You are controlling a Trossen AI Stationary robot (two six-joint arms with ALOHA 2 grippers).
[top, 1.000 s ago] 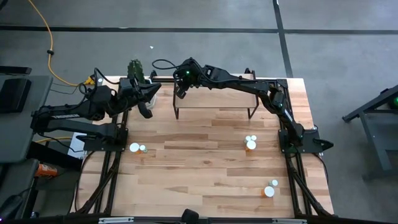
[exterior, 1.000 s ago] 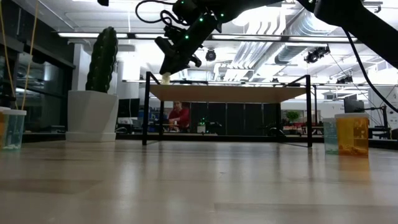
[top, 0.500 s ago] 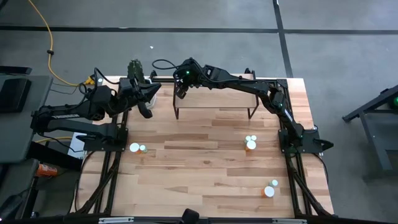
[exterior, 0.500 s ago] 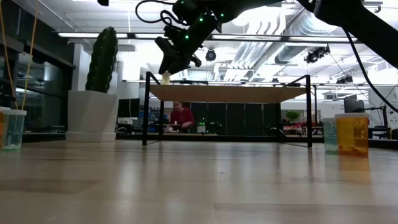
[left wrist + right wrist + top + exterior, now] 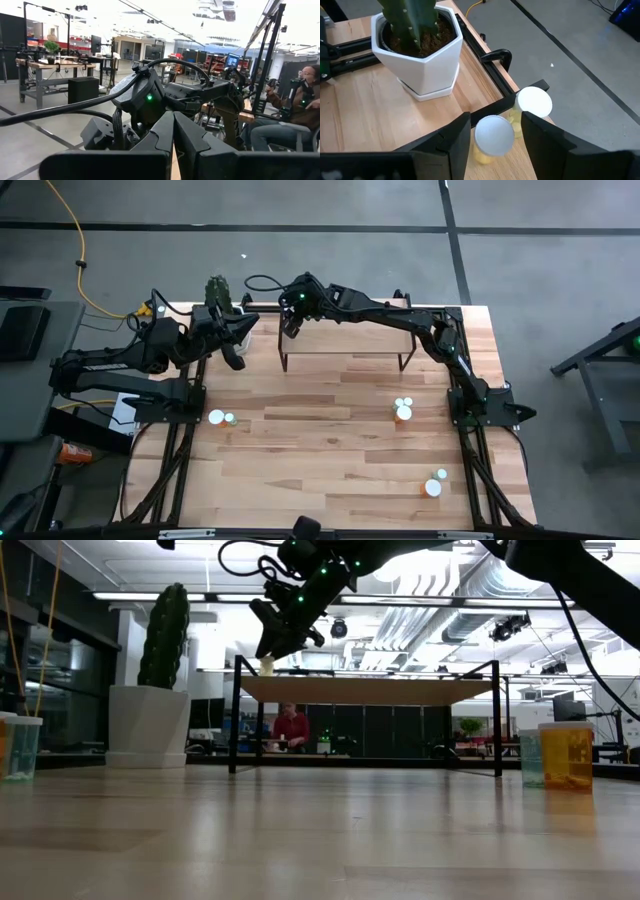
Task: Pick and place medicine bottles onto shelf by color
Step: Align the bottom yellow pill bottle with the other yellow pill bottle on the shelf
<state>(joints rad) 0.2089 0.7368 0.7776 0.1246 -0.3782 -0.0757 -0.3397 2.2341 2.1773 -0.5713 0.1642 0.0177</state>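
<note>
The right tool (image 5: 492,131) hangs over the cactus-side corner of the shelf (image 5: 350,343), its jaws parted around a yellowish bottle (image 5: 492,139) that stands on the board; whether the pads (image 5: 456,134) touch the cap cannot be told; I judge it has yet to grip. A second bottle (image 5: 534,104) stands just beside it, nearer the shelf's edge; a sideways drift as the jaws close could knock either one off, since both sit close to that corner. The cactus pot (image 5: 420,52) is near the shelf; a wide swing could clip it. The left tool (image 5: 172,131) waits beside the pot, pressed together and empty. The other bottles (image 5: 403,409) lie on the worktop (image 5: 330,450), well apart from the shelf.
</note>
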